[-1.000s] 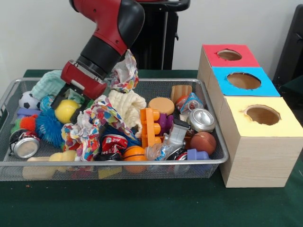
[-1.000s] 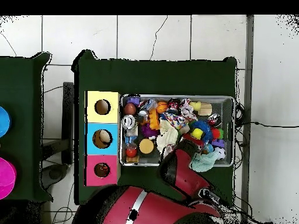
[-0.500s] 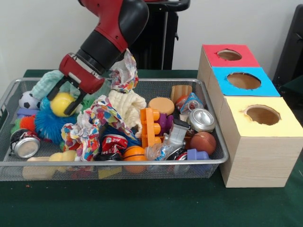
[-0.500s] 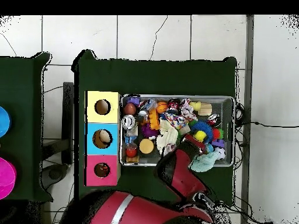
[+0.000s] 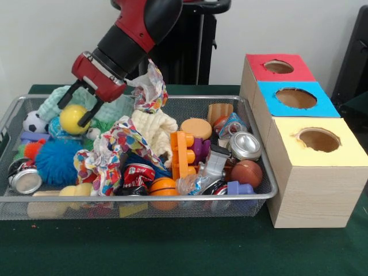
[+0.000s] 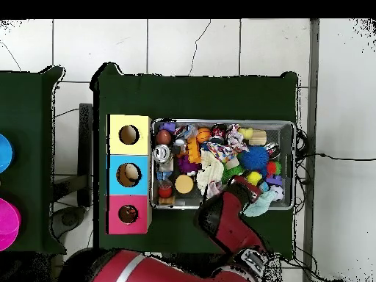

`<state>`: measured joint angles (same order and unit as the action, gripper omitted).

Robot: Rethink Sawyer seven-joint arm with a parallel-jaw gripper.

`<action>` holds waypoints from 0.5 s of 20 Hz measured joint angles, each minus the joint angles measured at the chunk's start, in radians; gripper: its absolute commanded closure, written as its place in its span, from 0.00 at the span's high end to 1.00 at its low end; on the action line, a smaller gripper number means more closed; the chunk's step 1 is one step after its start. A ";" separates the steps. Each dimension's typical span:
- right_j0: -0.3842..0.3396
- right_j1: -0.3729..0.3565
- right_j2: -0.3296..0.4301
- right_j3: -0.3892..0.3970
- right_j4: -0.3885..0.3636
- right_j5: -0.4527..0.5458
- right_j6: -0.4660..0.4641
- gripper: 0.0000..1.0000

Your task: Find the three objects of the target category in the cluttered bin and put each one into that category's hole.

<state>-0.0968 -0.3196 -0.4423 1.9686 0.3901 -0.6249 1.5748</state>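
The claw pinches the yellow ball only near its top, so it could slip back into the wire bin.

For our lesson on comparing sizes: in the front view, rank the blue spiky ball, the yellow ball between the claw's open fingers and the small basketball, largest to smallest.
1. Blue spiky ball.
2. and 3. Yellow ball and small basketball look alike; the basketball sits nearer the camera, so no ranking.

The arm leaves the front view's top edge, and crumpled paper hides much of the bin's clutter.
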 measured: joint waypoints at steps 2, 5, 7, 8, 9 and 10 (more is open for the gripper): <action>-0.055 -0.014 -0.001 -0.035 -0.143 0.000 0.000 1.00; -0.106 -0.019 -0.001 -0.072 -0.253 -0.004 0.000 1.00; -0.146 -0.018 -0.001 -0.107 -0.325 -0.008 0.000 1.00; -0.156 -0.019 0.000 -0.116 -0.343 -0.008 0.000 1.00; -0.178 -0.019 0.002 -0.136 -0.378 -0.008 0.000 1.00; -0.192 -0.019 0.005 -0.148 -0.398 -0.008 0.000 1.00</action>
<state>-0.2884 -0.3389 -0.4374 1.8205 -0.0076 -0.6327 1.5748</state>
